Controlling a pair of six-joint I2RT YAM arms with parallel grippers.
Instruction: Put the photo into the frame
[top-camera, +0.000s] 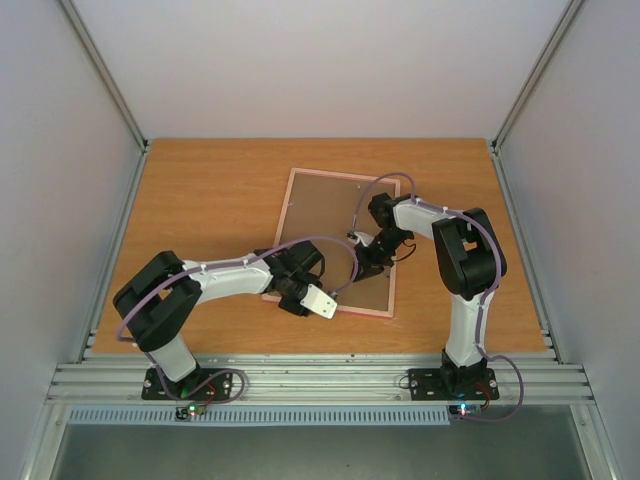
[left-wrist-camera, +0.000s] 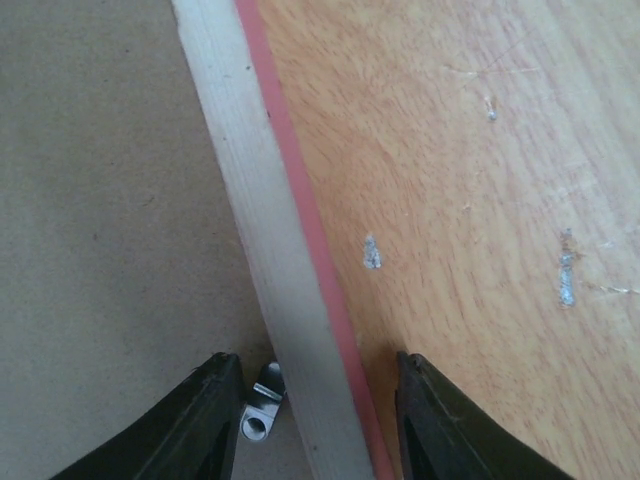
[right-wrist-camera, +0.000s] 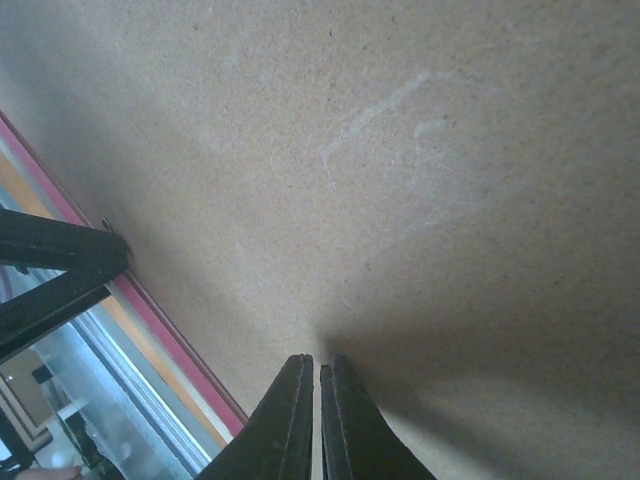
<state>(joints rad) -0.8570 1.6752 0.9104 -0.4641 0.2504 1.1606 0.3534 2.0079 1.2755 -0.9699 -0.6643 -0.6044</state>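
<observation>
The pink frame (top-camera: 345, 174) lies flat on the table with a brown backing board (top-camera: 330, 210) filling it. The photo is hidden. My left gripper (top-camera: 280, 272) is open and straddles the frame's near rail: one finger stands over the board, the other over the bare table, and neither touches the rail. A small metal tab (left-wrist-camera: 258, 415) sits on the board side by the rail. My right gripper (top-camera: 368, 262) is shut, with its tips (right-wrist-camera: 320, 362) down on the backing board (right-wrist-camera: 350, 150) and nothing between them.
The wooden table (left-wrist-camera: 480, 200) carries small white scuffs to the right of the rail. In the right wrist view the frame's pink edge (right-wrist-camera: 170, 335) runs diagonally at lower left, beside dark black bars (right-wrist-camera: 60, 255). Grey walls close in the table on three sides.
</observation>
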